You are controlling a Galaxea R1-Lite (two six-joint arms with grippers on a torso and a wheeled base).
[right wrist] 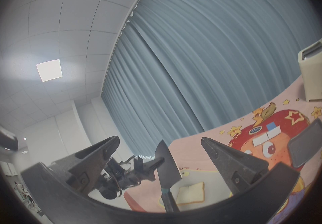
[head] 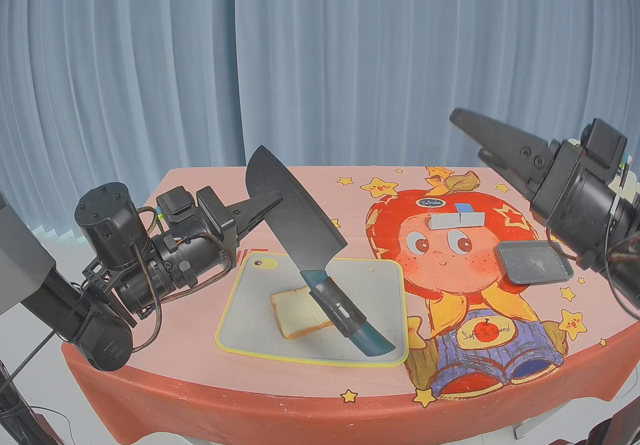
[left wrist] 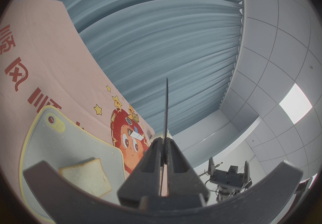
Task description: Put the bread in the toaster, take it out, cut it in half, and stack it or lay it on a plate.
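Bread (head: 301,311) on board (head: 253,326), plate (head: 533,261) right

Staged robot test room. A pleated blue-grey curtain (head: 400,33) closes the far side. A gridded panel ceiling (right wrist: 67,16) with 1 flush light panel (right wrist: 49,70) and plain white walls (right wrist: 77,117) enclose the space. The single worktop (head: 190,339), draped in a cartoon-print cloth (head: 460,266), carries kitchen props: a cutting board (head: 380,293) and, at far right, a toaster (right wrist: 310,70).

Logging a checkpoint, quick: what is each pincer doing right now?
Left pincer: closed on the knife, gripping its blade.
Right pincer: open, holding nothing.
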